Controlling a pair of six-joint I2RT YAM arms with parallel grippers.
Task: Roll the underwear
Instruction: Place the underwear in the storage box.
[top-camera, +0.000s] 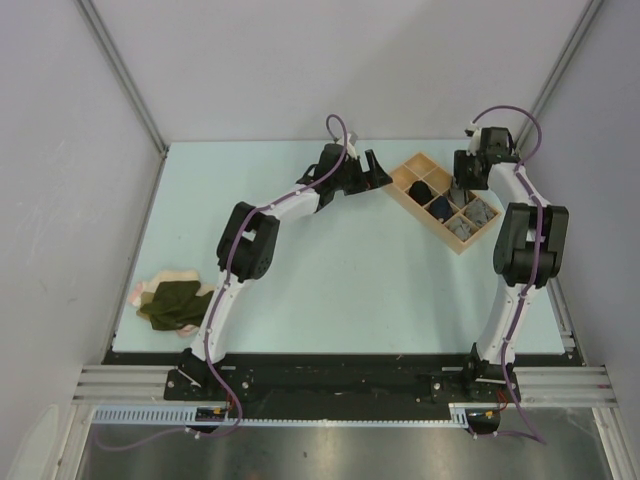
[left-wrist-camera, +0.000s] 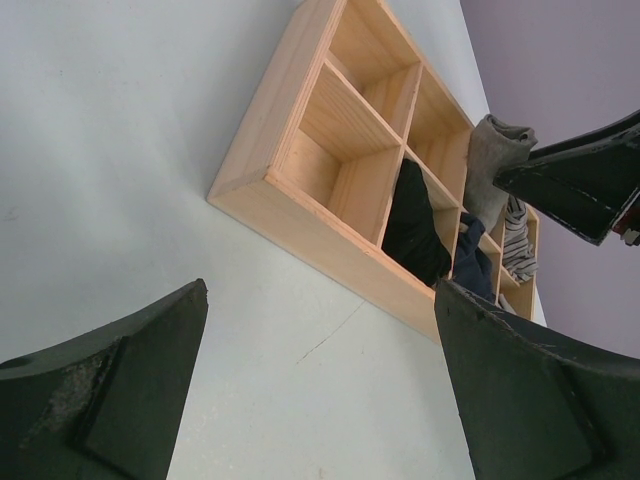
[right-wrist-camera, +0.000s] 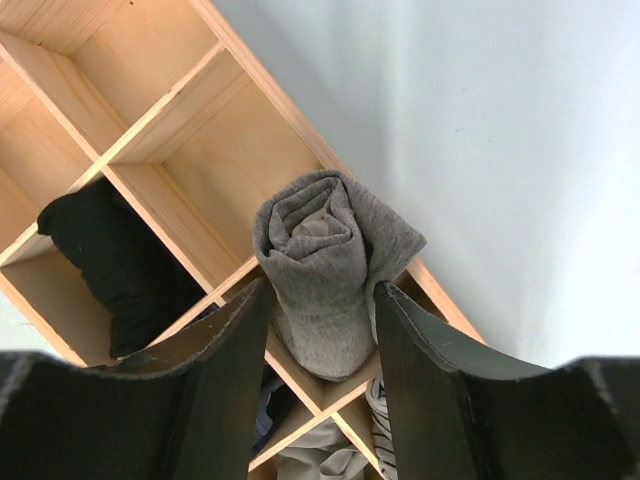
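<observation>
R gripper (right-wrist-camera: 320, 300): fingers clamp a grey rolled cloth underwear (right-wrist-camera: 322, 245) btwn them. Roll stands upright, lower end at a compartment of the light wooden divided tray (right-wrist-camera: 150, 140); can't tell if it touches bottom. Black rolled cloth garment (right-wrist-camera: 110, 270) sits in a compartment on the L-arm side of those fingers. L gripper (left-wrist-camera: 320, 290): fingers spread wide, nothing btwn them, tray just ahead of tips. Olive green and pink-beige cloth pile (top-camera: 175, 303) lies well behind L fingers.

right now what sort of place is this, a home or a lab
Probably a robot lab cell: plain grey panel walls box in a pale table, two arms bolted to a metal rail, with a wooden tray and underwear as props.
</observation>
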